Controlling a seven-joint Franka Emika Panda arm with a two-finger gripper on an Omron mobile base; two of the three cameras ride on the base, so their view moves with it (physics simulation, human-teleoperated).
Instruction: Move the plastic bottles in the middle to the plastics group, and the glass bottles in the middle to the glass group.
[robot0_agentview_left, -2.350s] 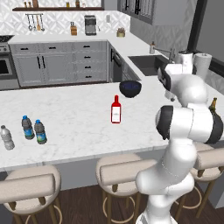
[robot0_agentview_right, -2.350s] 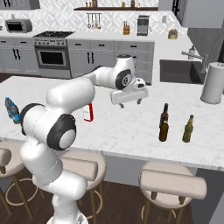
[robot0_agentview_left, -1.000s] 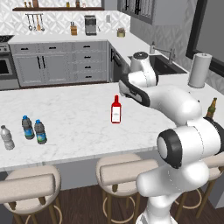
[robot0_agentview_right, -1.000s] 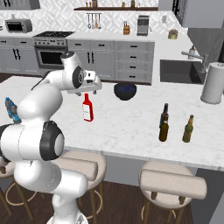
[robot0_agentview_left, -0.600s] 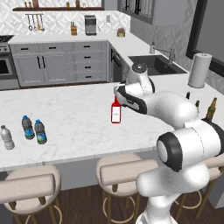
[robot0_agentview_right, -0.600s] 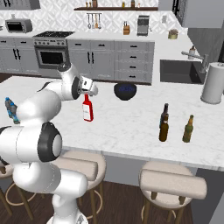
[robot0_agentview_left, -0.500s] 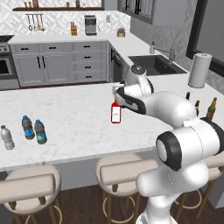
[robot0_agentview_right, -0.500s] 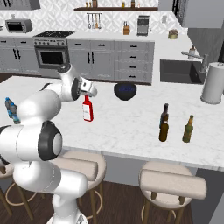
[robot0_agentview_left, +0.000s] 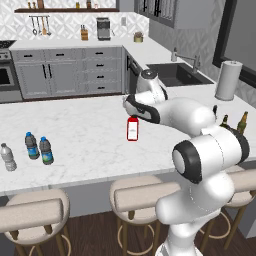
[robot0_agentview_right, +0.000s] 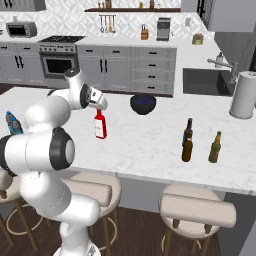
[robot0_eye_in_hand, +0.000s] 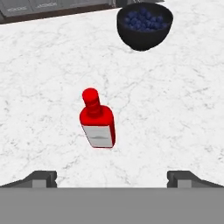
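The red bottle (robot0_agentview_left: 132, 129) (robot0_agentview_right: 100, 125) (robot0_eye_in_hand: 98, 123) with its white label and red cap stands upright mid-counter. My gripper (robot0_agentview_left: 131, 111) (robot0_agentview_right: 101, 107) (robot0_eye_in_hand: 112, 178) is still well short of its cap, open, with both fingertips (robot0_eye_in_hand: 41, 176) spread wide and nothing between them. At the counter's left end stand three small water bottles: a clear pale-capped one (robot0_agentview_left: 7, 156) and two blue-capped ones (robot0_agentview_left: 31, 145) (robot0_agentview_left: 46, 150). To the right stand the long-necked glass bottles: dark ones (robot0_agentview_right: 187, 141) close together and an amber-green one (robot0_agentview_right: 215, 146).
A black bowl of blueberries (robot0_agentview_right: 143, 104) (robot0_eye_in_hand: 144, 24) sits just behind the red bottle. A paper towel roll (robot0_agentview_right: 243, 95) and the sink (robot0_agentview_left: 175, 73) lie at the far right. Stools (robot0_agentview_right: 197, 210) line the counter's near edge.
The arm swung from near the bowl over toward the red bottle and is still short of its cap. The red bottle has not moved.
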